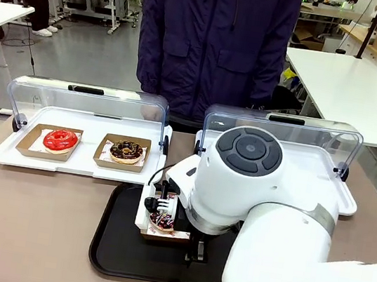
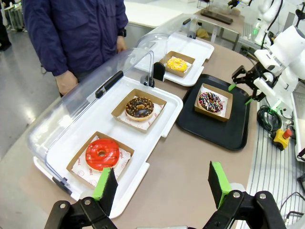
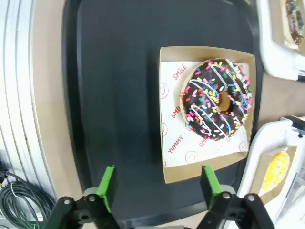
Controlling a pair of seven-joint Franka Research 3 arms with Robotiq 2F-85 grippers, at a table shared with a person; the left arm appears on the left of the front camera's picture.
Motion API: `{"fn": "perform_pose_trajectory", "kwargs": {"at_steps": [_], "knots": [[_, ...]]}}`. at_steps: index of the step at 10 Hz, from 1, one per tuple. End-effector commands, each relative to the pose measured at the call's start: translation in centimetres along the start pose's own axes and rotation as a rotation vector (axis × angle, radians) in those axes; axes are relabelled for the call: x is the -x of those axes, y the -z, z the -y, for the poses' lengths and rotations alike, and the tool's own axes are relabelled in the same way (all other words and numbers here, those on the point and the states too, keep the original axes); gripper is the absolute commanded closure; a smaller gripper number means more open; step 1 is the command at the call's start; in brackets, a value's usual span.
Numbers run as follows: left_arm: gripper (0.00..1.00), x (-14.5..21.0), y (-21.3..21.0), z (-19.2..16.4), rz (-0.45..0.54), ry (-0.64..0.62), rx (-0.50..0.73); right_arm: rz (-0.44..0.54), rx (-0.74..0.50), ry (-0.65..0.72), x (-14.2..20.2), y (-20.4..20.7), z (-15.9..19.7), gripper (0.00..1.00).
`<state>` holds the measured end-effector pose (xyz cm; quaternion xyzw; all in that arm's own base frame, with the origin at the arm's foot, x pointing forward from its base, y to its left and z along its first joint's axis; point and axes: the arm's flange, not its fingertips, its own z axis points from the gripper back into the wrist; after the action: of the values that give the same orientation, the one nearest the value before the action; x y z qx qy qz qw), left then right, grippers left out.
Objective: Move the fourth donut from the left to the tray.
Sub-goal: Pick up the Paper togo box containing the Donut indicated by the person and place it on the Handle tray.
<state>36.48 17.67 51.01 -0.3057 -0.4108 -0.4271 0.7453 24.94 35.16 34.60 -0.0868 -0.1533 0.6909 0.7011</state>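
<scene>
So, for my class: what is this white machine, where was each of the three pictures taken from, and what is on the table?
It is a robot with two white arms, each ending in jaws with green pads. One picture looks across the table at a person in a dark jacket; the other two come from cameras on the wrists. The sprinkled chocolate donut sits in its cardboard dish on the black tray. The right gripper is open above the tray, holding nothing. The left gripper is open too. White lidded trays hold a red donut, a crumb-topped donut and a yellow donut.

White rounded arm [image 1: 290, 220] with dark grey joint cap, black green-padded pincer [image 3: 157, 188]
</scene>
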Motion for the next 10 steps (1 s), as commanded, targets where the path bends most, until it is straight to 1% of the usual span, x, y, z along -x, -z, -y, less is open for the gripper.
{"fn": "perform_pose_trajectory", "kwargs": {"at_steps": [1,4,5,10], "knots": [[0.0,-0.1,-0.1,0.1,0.012,0.014,0.004,0.016,-0.012,-0.002,4.8,-4.3,-2.1,0.0],[0.0,-0.1,-0.1,0.1,0.012,0.014,0.004,0.04,-0.015,-0.004,5.4,-6.5,-0.8,0.0],[0.0,-0.1,-0.1,0.1,0.012,0.014,0.004,0.015,0.015,0.018,0.2,-4.3,0.4,0.0],[0.0,-0.1,-0.1,0.1,0.012,0.014,0.004,0.015,0.015,0.018,0.2,-4.3,0.4,0.0]]}}
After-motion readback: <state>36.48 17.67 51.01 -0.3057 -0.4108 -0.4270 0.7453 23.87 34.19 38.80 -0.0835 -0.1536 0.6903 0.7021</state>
